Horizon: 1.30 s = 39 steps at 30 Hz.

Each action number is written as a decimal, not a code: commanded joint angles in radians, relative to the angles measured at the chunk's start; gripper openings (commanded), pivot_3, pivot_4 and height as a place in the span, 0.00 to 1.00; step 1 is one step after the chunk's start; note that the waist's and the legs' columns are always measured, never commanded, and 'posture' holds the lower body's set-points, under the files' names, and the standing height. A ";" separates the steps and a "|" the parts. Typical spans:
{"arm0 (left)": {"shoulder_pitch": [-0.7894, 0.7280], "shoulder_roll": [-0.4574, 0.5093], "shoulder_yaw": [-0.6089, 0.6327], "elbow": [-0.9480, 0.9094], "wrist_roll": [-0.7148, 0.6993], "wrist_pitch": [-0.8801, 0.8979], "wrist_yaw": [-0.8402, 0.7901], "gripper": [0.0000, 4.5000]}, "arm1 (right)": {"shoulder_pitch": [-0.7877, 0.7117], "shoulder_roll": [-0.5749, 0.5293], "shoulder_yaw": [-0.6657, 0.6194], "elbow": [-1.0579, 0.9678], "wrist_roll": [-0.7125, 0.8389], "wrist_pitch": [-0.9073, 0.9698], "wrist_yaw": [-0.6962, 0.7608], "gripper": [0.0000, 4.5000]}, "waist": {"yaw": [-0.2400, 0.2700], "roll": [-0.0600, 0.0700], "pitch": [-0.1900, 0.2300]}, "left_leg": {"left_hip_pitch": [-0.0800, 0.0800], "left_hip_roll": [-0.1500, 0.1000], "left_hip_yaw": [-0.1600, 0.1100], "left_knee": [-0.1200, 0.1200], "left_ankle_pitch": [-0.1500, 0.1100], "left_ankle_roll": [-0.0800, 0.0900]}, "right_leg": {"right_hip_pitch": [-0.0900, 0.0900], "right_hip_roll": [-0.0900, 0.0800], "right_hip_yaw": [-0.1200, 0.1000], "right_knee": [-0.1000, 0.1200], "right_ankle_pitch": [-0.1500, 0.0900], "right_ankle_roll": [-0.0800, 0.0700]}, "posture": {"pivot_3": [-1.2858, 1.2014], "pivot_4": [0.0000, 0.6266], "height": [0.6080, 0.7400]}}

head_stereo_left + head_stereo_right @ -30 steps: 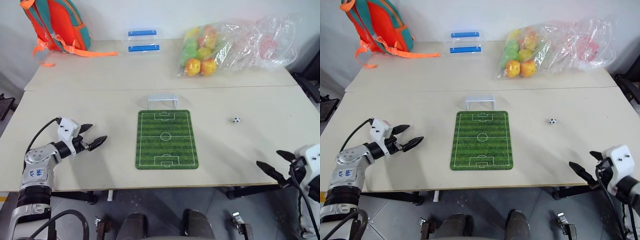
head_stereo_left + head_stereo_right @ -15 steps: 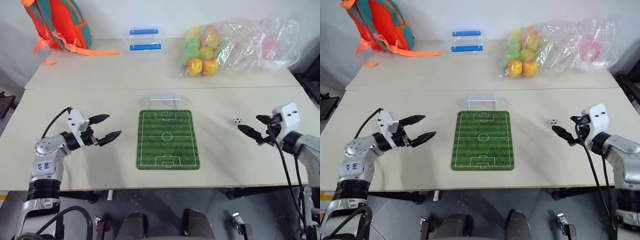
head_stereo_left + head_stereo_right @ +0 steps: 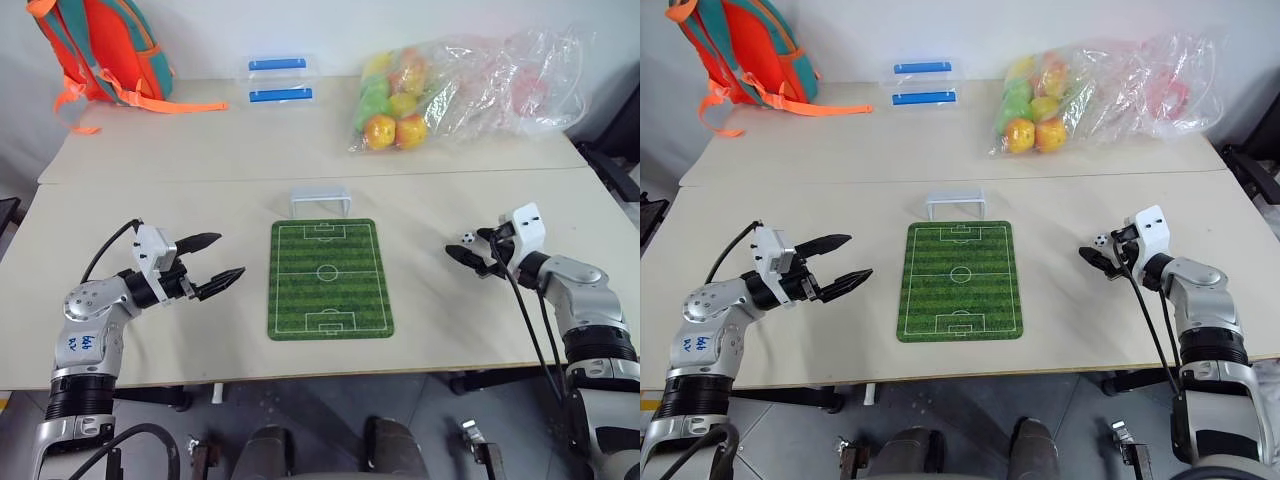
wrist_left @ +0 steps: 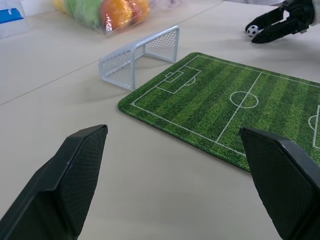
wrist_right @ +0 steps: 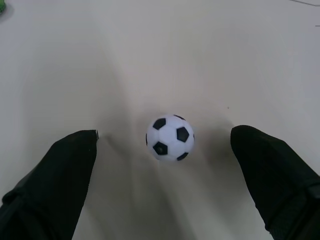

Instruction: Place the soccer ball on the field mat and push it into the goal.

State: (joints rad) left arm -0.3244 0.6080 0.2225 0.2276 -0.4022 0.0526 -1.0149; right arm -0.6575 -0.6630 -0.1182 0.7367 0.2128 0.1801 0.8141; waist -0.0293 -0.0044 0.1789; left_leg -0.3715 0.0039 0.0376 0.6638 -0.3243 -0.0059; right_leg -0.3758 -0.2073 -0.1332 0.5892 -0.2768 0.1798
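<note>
1. One soccer ball (image 5: 170, 138) sits on bare table (image 3: 200, 180), right of centre in the head view, between your right gripper (image 3: 473, 253) fingers, untouched; jaws wide.
2. You should expect it light, hard, quick to roll; pinch across its middle.
3. Your left gripper (image 3: 212, 262) hovers wide, empty, lower left.

The left gripper (image 3: 213, 263) hangs level above the table, fingers spread wide, pointing toward the robot's right. The right gripper (image 5: 167, 150) reaches forward and slightly down — its two fingers (image 5: 60, 175) parted, touching nothing.
</note>
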 commanded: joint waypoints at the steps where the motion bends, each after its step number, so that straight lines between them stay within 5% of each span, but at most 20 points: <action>1: 0.007 0.019 0.030 -0.041 -0.020 -0.006 0.006 1.00 | -0.015 -0.003 -0.002 0.035 -0.021 -0.022 -0.003 0.73 | 0.000 0.000 0.000 | 0.000 0.000 0.000 0.000 0.000 0.000 | 0.000 0.000 0.000 0.000 0.000 0.000 | 0.52 0.24 1.00; 8: -0.004 0.009 0.018 -0.024 -0.023 -0.005 -0.010 1.00 | -0.025 -0.003 -0.016 0.009 -0.020 -0.040 -0.009 0.20 | 0.002 0.000 0.000 | 0.000 0.000 0.000 0.000 0.000 0.000 | 0.000 0.000 0.000 0.000 0.000 0.000 | 0.52 0.24 1.00; 14: -0.052 0.000 0.015 0.090 -0.053 -0.037 -0.111 1.00 | 0.029 -0.001 0.010 -0.400 0.030 0.167 0.004 0.19 | 0.000 0.001 0.000 | 0.000 0.000 0.000 0.000 0.000 0.000 | 0.000 0.000 0.000 0.000 0.000 0.000 | 0.52 0.24 1.00; 23: -0.135 0.024 -0.017 0.335 -0.041 -0.137 -0.384 1.00 | 0.090 0.074 0.307 -0.957 0.091 0.502 0.061 0.19 | 0.007 0.000 0.000 | -0.001 0.008 0.000 0.001 -0.003 -0.004 | -0.001 0.008 0.000 0.000 0.000 -0.001 | 0.52 0.24 1.00; 28: -0.135 0.057 -0.082 0.384 -0.009 -0.186 -0.558 1.00 | 0.057 0.077 0.523 -0.993 0.018 0.478 0.151 0.19 | 0.003 0.000 0.000 | -0.001 0.008 0.001 0.002 -0.003 -0.004 | -0.002 0.008 0.000 0.000 0.000 -0.001 | 0.52 0.24 1.00; 39: -0.123 0.050 -0.097 0.339 -0.045 -0.187 -0.559 1.00 | 0.022 0.100 0.630 -0.925 -0.046 0.391 0.261 0.19 | 0.001 0.000 0.000 | -0.001 0.008 0.001 0.003 -0.004 -0.003 | -0.002 0.008 0.000 0.000 0.000 -0.002 | 0.52 0.24 1.00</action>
State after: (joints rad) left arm -0.4592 0.6468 0.1188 0.5995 -0.4257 -0.1318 -1.5016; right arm -0.6156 -0.5694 0.5120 -0.1820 0.1747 0.5942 1.0605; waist -0.0287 -0.0046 0.1794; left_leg -0.3725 0.0120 0.0387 0.6666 -0.3283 -0.0091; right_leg -0.3779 -0.1989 -0.1332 0.5893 -0.2767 0.1783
